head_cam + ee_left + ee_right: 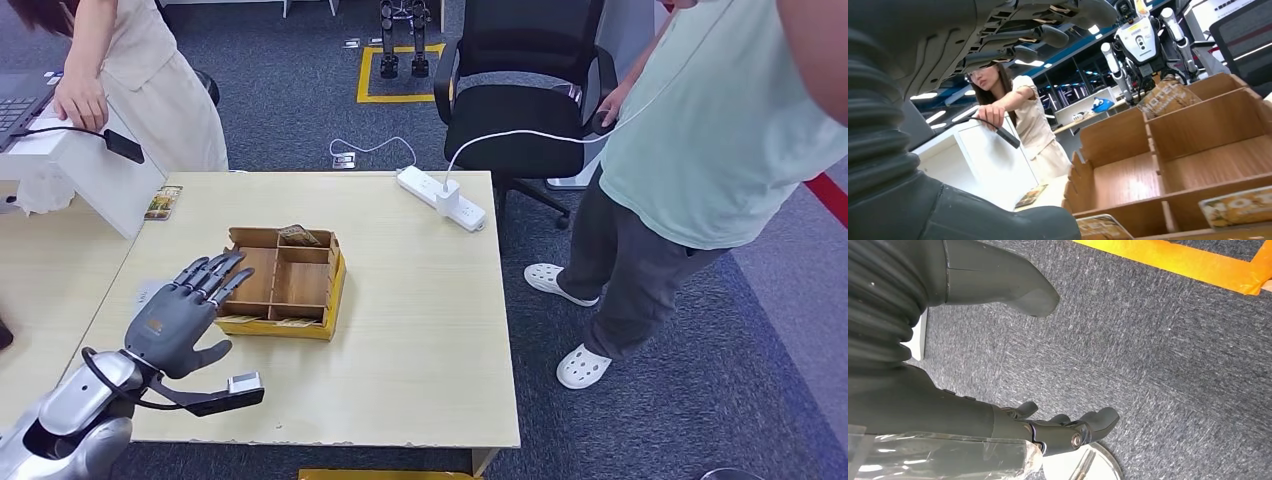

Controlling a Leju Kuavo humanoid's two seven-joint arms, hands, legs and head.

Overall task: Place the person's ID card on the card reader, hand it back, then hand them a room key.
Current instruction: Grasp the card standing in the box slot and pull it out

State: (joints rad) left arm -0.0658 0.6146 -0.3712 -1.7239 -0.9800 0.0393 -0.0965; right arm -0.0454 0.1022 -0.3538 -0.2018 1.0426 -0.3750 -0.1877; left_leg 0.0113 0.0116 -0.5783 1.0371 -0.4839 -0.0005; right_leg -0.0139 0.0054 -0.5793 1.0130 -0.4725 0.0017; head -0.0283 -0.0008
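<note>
A wooden divided box [332, 284] stands mid-table. A "HOTEL" room key card [298, 236] leans in its far compartment, and more cards [262, 321] lie in the near row. My left hand [186, 312] hovers at the box's left side with its fingers spread over the left compartment, holding nothing. In the left wrist view the thumb [978, 220] and fingers [1023, 37] frame the box [1128, 180], the leaning key card [1165, 97] and a near card [1243, 206]. A small coloured card [163, 203] lies beside a white block [95, 175]. My right hand [1013, 422] hangs over carpet, fingers loose, holding nothing.
One person [150, 70] stands at the far left, a hand on the white block by a black corded device [124, 147]. Another person [700, 140] in a pale green shirt stands right of the table. A power strip [440, 197] lies at the far edge before an office chair [525, 100].
</note>
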